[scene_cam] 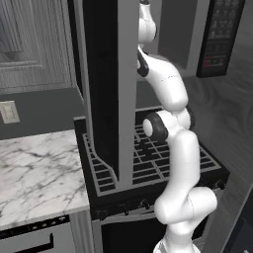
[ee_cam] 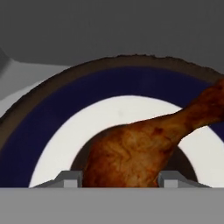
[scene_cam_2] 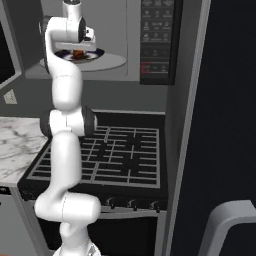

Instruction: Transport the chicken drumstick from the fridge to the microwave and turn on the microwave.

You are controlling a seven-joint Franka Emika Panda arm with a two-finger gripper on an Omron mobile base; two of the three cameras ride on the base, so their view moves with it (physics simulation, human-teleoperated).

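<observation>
The white arm reaches up into the wide boxy microwave, whose dark glass door in its silver-grey frame stands swung open over the black grated stove. Inside, the small glossy reddish-brown chicken drumstick lies over a round plate with a dark brown centre, a white ring, a deep blue ring and a brownish rim, which sits on the pale grey turntable.

In the hand view the gripper straddles the thick end of the meat, 1 finger tip on each side at 6 o'clock, while the thin end tapers away toward 2 o'clock. The fingers seem to grip the drumstick, though whether they are pressing it or already slack cannot be told for sure.

The step in hand looks like the release. Done well, the meat rests on the plate's dark brown centre before the 2 fingers spread, so it does not roll. The hand then backs straight out of the cavity, clearing the door frame, before the door is shut and the black button panel with red marks at 3 o'clock is pressed.
</observation>
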